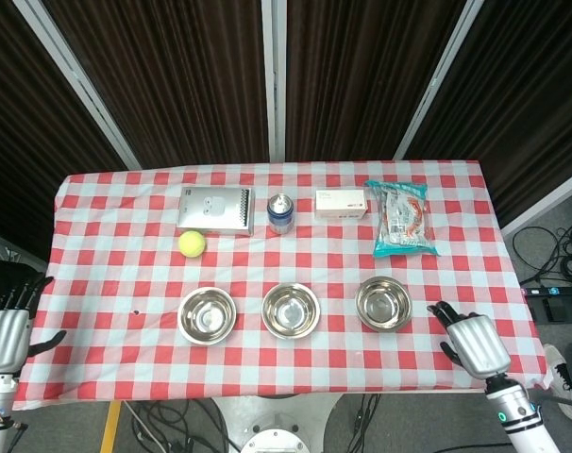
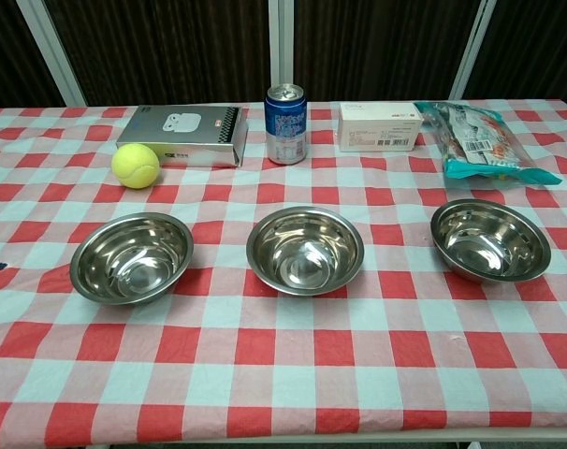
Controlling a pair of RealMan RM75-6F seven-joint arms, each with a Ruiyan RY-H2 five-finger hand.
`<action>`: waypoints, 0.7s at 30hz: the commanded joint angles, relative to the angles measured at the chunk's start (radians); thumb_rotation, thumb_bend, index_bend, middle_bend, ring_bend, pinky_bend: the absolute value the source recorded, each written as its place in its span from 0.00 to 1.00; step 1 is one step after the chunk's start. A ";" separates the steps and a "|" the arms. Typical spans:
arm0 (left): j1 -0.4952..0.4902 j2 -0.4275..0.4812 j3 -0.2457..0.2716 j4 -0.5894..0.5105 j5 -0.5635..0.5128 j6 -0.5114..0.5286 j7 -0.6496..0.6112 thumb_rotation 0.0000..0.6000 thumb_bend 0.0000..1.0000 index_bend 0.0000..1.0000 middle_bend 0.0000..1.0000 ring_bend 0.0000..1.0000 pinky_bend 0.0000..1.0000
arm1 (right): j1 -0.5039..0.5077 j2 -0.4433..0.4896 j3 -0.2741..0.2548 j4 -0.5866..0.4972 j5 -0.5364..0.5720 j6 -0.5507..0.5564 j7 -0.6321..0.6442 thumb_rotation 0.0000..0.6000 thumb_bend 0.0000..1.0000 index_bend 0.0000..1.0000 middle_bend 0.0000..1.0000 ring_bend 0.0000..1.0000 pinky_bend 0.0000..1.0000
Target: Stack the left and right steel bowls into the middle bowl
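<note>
Nothing is stacked yet, as far as I can judge: both outer bowls are still to be lifted and nested into the middle one. On the desk (image 1: 126, 340) with its red and white checked cloth, the three steel bowls sit in a row along the near side, each apart from its neighbour. The left bowl (image 2: 131, 256), the middle bowl (image 2: 305, 250) and the right bowl (image 2: 490, 240) all stand upright and empty, shiny inside, with rounded walls and thin rims, and look alike in size, so I expect them to nest. My right hand (image 1: 475, 342) is over the near right part of the desk, just beside the right bowl but not touching it, fingers apart and holding nothing. My left hand (image 1: 5, 335) hangs off the left edge, well apart from the left bowl, fingers spread and empty.
</note>
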 commanded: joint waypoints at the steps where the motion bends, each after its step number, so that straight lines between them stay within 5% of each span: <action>1: 0.001 -0.001 0.000 0.005 -0.002 -0.001 -0.001 1.00 0.10 0.20 0.22 0.16 0.25 | 0.041 -0.015 0.014 0.005 -0.012 -0.040 -0.030 1.00 0.20 0.30 0.30 0.68 0.69; 21: 0.013 0.005 -0.009 0.034 -0.029 -0.009 -0.029 1.00 0.29 0.20 0.22 0.16 0.25 | 0.128 -0.092 0.003 0.055 0.029 -0.174 -0.032 1.00 0.12 0.35 0.34 0.73 0.70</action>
